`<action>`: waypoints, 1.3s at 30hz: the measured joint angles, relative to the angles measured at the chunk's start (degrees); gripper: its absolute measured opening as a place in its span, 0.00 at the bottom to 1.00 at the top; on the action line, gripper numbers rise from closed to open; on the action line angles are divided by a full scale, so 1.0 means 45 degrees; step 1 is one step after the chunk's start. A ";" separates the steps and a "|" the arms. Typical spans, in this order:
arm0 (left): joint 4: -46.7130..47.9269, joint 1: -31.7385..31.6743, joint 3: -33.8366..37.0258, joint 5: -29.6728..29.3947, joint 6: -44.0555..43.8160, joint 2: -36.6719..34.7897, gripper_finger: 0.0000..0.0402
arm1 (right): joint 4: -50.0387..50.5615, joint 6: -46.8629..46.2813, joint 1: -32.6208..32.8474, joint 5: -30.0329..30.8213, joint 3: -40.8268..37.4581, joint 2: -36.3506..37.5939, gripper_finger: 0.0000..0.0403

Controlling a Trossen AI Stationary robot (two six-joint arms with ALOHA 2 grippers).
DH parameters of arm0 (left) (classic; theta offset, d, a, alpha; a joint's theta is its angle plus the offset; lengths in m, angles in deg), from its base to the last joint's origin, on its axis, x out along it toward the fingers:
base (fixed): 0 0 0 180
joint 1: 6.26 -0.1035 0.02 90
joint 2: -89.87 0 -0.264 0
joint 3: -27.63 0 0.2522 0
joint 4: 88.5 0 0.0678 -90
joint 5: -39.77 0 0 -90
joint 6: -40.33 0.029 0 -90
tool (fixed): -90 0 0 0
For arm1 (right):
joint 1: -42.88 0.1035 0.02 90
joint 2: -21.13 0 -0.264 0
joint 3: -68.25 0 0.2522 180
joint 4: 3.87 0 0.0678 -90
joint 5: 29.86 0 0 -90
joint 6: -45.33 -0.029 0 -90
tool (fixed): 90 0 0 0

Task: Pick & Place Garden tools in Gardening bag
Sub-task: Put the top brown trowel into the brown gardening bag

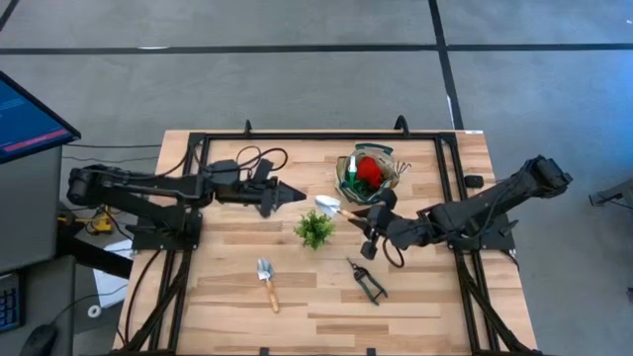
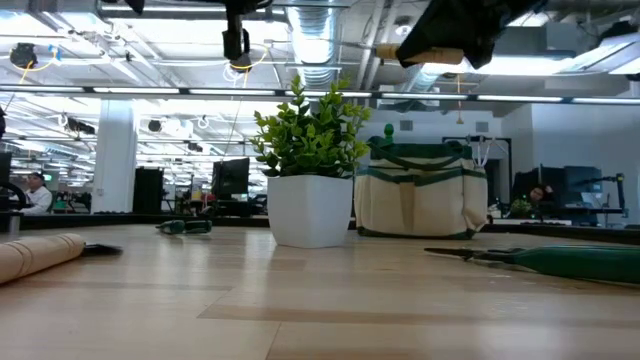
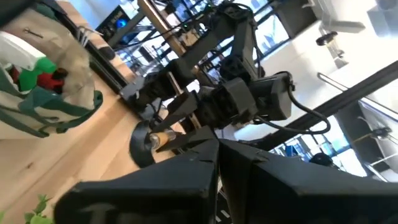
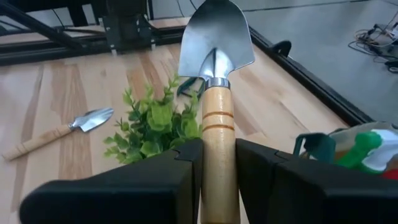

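Pale striped wood tabletop (image 1: 415, 297); leafy green plant (image 1: 315, 229) in a white pot (image 2: 309, 210); beige bag (image 2: 420, 200) with dark green rim; silver-bladed trowel (image 4: 215, 43), tan handle with orange rings.

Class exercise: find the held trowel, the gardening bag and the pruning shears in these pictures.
held trowel (image 4: 216, 37), right wrist view, on its metal blade.
gardening bag (image 2: 420, 205), low view, on its front fabric wall.
pruning shears (image 1: 367, 281), high view, near the pivot.
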 joint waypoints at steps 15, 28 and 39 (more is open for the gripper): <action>-0.0800 -0.0153 0.0017 -0.1727 0.0040 0.0290 0.00 | 0.1017 -0.0327 0.0349 0.0155 0.0216 0.0000 0.15; -0.0837 -0.0353 0.0017 -0.1641 0.0040 0.1079 0.00 | 0.1025 -0.0350 0.0454 0.0021 0.0216 0.0000 0.15; -0.0868 -0.0396 0.0017 -0.1650 0.0040 0.1079 0.00 | 0.0629 -0.0340 0.0454 0.0350 0.0216 0.0000 0.15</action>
